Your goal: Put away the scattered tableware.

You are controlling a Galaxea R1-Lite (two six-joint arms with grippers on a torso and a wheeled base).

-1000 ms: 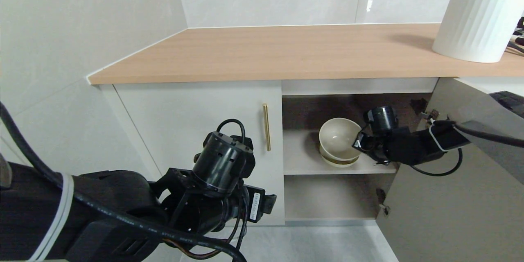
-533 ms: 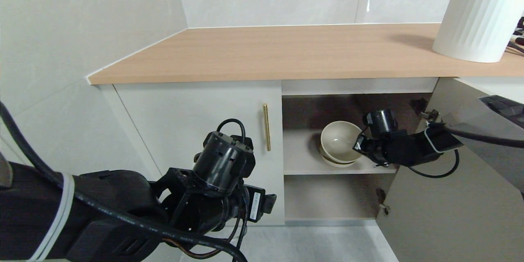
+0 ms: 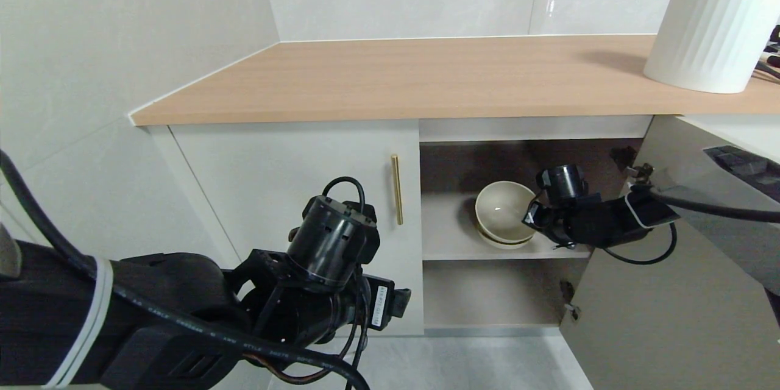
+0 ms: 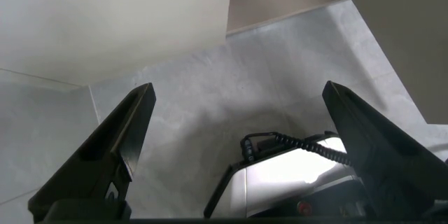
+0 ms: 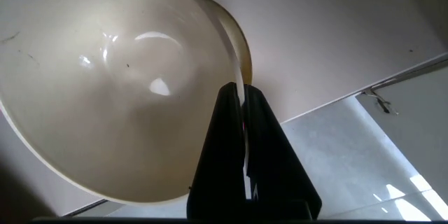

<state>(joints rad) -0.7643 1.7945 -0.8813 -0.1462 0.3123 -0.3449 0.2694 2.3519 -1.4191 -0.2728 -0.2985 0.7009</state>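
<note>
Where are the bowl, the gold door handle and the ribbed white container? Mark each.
bowl (image 3: pixel 499 210), head view, its inner wall.
gold door handle (image 3: pixel 395 189), head view, middle of the bar.
ribbed white container (image 3: pixel 710 18), head view, its side.

You see a cream bowl (image 3: pixel 503 210), plain and glossy inside, and under it a dish (image 3: pixel 507 244) with an olive-yellow rim. The right gripper (image 3: pixel 529 216) and the left gripper (image 4: pixel 238 112) are both black. The desk (image 3: pixel 426 79) has a light wood grain. The cabinet door (image 3: pixel 286 183) is pale grey, with a gold handle (image 3: pixel 396 189). The ribbed container (image 3: pixel 713 18) is white, and the floor (image 4: pixel 280 70) is light grey with faint marbling.
</note>
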